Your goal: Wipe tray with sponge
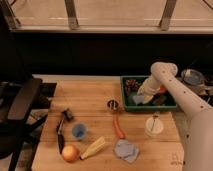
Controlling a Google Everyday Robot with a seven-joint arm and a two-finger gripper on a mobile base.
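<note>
Down in the low-walled green tray [165, 107], tool [141, 99] clenched around blocky light-blue sponge [135, 99].

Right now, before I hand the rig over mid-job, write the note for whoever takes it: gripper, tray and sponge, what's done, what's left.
Gripper: shut, low inside the left half of the dark green rectangular plastic tray, apparently clamped on the small light-blue sponge block.
Tray: back right corner of the wooden table; a few other small items lie in it.
Done: sponge is gripped and down at the tray floor.
Left: the wiping strokes; how much is already wiped cannot be told.
</note>
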